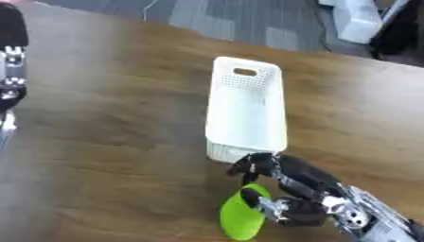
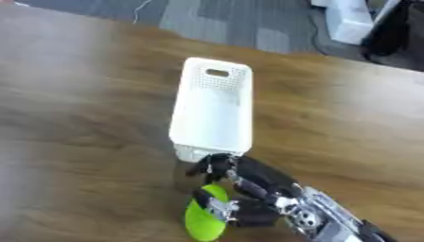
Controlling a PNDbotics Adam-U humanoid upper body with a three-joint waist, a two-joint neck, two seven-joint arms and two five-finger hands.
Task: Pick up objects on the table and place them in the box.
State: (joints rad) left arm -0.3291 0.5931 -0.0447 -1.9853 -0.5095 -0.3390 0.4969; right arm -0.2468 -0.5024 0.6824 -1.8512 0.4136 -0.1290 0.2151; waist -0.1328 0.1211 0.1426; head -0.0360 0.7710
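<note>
At far left our left hand (image 1: 10, 71) shows only in part, and we cannot tell its fingers' state. Near the front edge, our right hand (image 1: 278, 201) curls round a lime-green object (image 1: 240, 220), just before the white box (image 1: 246, 111) on the wooden tabletop (image 1: 99, 142); grey floor (image 1: 240, 19) lies beyond.

- A wooden counter (image 1: 99, 142) with a brown grain fills most of both views and lies askew.
- Beyond its far edge, a floor (image 1: 240, 21) of grey carpet tiles in lighter and darker patches is seen.
- A thin pale cable (image 1: 149, 9) is seen on the floor.
- White equipment (image 1: 360, 21) and a dark shape beside it are seen at the upper right; neither can be identified.
</note>
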